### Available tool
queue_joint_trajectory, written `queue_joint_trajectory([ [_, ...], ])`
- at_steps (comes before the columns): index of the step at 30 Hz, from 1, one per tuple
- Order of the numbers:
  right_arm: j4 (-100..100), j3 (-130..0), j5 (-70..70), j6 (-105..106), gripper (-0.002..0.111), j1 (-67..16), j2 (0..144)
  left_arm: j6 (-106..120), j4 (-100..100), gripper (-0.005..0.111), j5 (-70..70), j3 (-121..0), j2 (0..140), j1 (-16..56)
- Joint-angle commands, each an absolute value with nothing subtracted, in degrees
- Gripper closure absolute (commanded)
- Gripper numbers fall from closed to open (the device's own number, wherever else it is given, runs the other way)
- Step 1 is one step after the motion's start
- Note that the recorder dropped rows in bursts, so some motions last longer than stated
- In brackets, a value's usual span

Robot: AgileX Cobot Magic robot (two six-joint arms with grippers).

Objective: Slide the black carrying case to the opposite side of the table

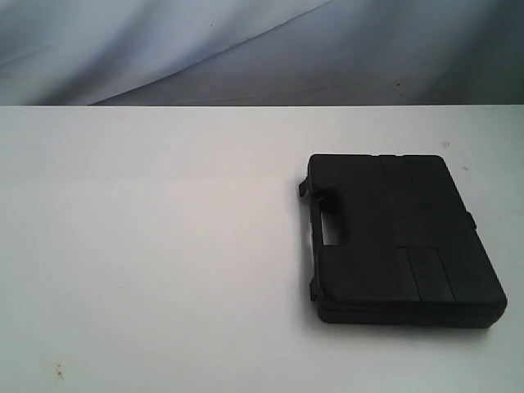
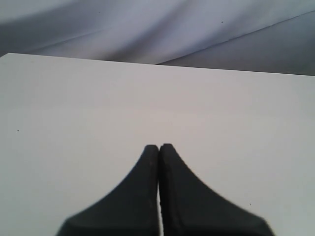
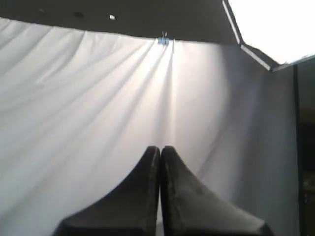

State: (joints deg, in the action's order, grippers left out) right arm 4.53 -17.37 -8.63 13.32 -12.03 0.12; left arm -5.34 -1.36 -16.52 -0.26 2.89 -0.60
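The black carrying case (image 1: 401,237) lies flat on the right side of the white table (image 1: 147,246), its handle facing left. Neither arm shows in the exterior view. In the left wrist view my left gripper (image 2: 159,146) is shut, its fingertips pressed together over bare white table (image 2: 74,108) with nothing held; the case is out of that view. In the right wrist view my right gripper (image 3: 160,148) is shut and empty, pointing at a white draped curtain, with neither table nor case in sight.
A grey-white cloth backdrop (image 1: 246,49) hangs behind the table's far edge. The right wrist view shows the curtain (image 3: 98,98), a clip (image 3: 163,40) at its top and a bright light panel (image 3: 275,24).
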Motion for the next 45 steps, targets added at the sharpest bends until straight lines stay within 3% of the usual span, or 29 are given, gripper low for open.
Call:
queue_joint_trajectory([
  [1,1.3,-22.1,-8.7,13.7,0.108,-12.1,0.0,-5.5,-1.4,0.107,-16.1,0.0,2.8,-0.8],
  [13,-2.6,-34.2,19.2,14.2,0.108,-12.1,8.0,-5.5,-1.4,0.107,-16.1,0.0,2.8,-0.8],
  [19,12.8,-46.7,37.3,12.8,0.108,-12.1,23.2,-5.5,-1.4,0.107,-16.1,0.0,2.8,-0.8],
  [29,22.1,-64.5,67.6,11.1,0.108,-12.1,61.6,-5.5,-1.4,0.107,-16.1,0.0,2.8,-0.8],
  [34,23.1,-68.1,70.0,11.1,0.108,-12.6,73.9,-5.5,-1.4,0.107,-16.1,0.0,2.8,-0.8],
  [45,19.0,-68.1,61.4,3.5,0.108,-29.3,88.7,-5.5,-1.4,0.107,-16.1,0.0,2.8,-0.8],
])
